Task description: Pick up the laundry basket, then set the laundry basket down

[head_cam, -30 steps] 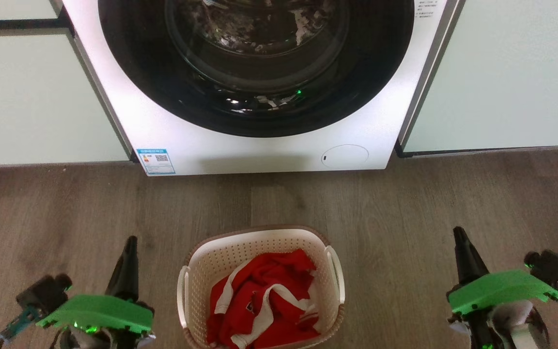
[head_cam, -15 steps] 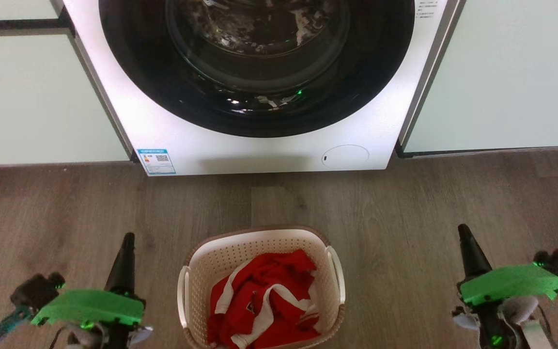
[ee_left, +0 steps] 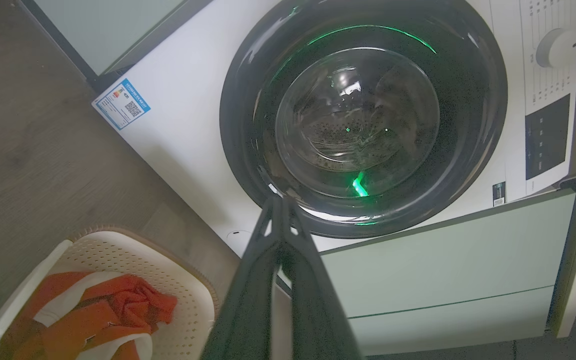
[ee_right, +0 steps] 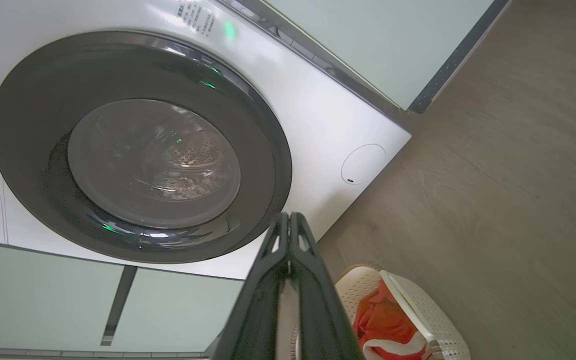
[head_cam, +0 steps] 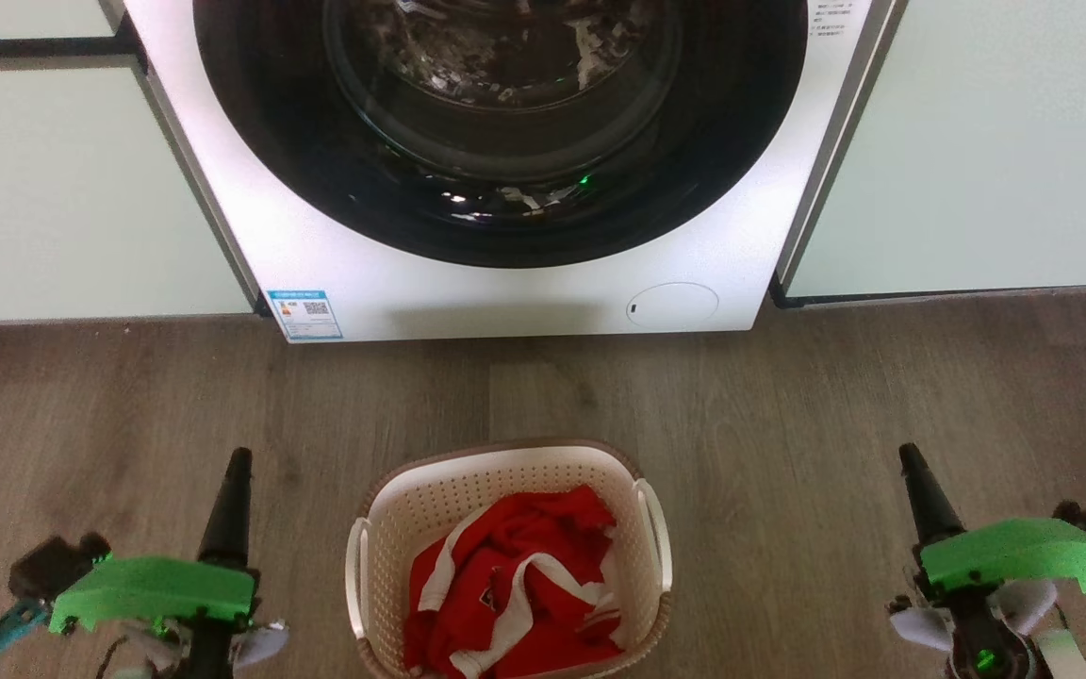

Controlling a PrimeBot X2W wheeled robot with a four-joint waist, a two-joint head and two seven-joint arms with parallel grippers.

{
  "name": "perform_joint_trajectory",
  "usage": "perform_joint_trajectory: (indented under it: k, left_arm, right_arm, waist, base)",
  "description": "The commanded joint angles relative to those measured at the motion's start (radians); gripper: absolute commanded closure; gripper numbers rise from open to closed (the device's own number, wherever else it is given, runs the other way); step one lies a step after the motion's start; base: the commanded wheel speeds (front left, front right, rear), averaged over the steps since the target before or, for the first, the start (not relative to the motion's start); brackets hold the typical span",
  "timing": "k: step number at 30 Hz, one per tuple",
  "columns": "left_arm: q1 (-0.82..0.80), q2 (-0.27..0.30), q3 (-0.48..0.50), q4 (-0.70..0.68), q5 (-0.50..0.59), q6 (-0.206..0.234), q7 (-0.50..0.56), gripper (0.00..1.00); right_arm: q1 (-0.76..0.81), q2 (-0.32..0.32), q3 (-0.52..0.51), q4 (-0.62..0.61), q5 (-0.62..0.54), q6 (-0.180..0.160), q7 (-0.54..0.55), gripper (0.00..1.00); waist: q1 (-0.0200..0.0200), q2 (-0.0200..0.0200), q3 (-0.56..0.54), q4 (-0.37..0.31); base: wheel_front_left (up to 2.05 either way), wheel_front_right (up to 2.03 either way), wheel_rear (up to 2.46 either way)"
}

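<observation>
Nearest, at the bottom centre of the head view, the laundry basket [head_cam: 468, 486] stands on the floor [head_cam: 788, 405], its near end cut off by the lower edge of the frame. A red-and-white garment [head_cam: 515, 575] lies crumpled inside it, and a white loop handle shows on its left side and on its right side.

At the lower left, the left gripper [head_cam: 237, 462] has its two dark fingers pressed together into a single point. It holds nothing and is well apart from the basket. At the lower right, the right gripper [head_cam: 911, 460] is likewise closed and empty, farther out from the basket's other side. Both point up the frame.

The floor is grey-brown wood-look planking running across the middle of the frame.

Beyond it, at top centre, a white front-loading washing machine [head_cam: 364, 273] stands on the planks. Its large dark round door [head_cam: 505, 226] has a glass centre. A blue-edged label [head_cam: 303, 313] sits at the machine's lower left corner and a round flap [head_cam: 672, 304] at its lower right.

Pale green cabinet panels [head_cam: 62, 189] flank the machine at the upper left and upper right.
</observation>
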Motion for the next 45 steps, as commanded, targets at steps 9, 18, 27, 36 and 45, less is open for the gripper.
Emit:
perform_joint_trajectory:
  k: [9,18,27,36,45]
  left_arm:
    - [-0.069,0.017,0.044,-0.017,-0.119,-0.005,0.031,1.0]
    - [-0.083,0.016,0.06,-0.008,-0.217,-0.006,0.058,1.0]
    - [-0.095,0.015,0.073,0.0,-0.304,-0.006,0.082,1.0]
    - [-0.109,0.014,0.089,0.008,-0.401,-0.007,0.109,1.0]
    - [-0.12,0.013,0.102,0.016,-0.478,-0.007,0.132,1.0]
  right_arm:
    - [-0.063,-0.016,-0.011,-0.022,0.121,0.005,0.03,1.0]
    - [-0.07,-0.016,-0.029,-0.015,0.219,0.006,0.057,1.0]
    - [-0.076,-0.015,-0.045,-0.009,0.305,0.006,0.081,1.0]
    - [-0.082,-0.014,-0.064,-0.002,0.402,0.007,0.108,1.0]
    - [-0.088,-0.013,-0.08,0.004,0.479,0.007,0.131,1.0]
  waist:
    - [0.0,0.0,-0.001,0.001]
    - [0.0,0.0,-0.001,0.001]
    - [0.0,0.0,-0.002,0.002]
    - [0.0,0.0,-0.002,0.002]
    - [0.0,0.0,-0.002,0.003]
  base:
    - [0.0,0.0,0.0]
    - [0.0,0.0,0.0]
    - [0.0,0.0,0.0]
    - [0.0,0.0,0.0]
    - [0.0,0.0,0.0]
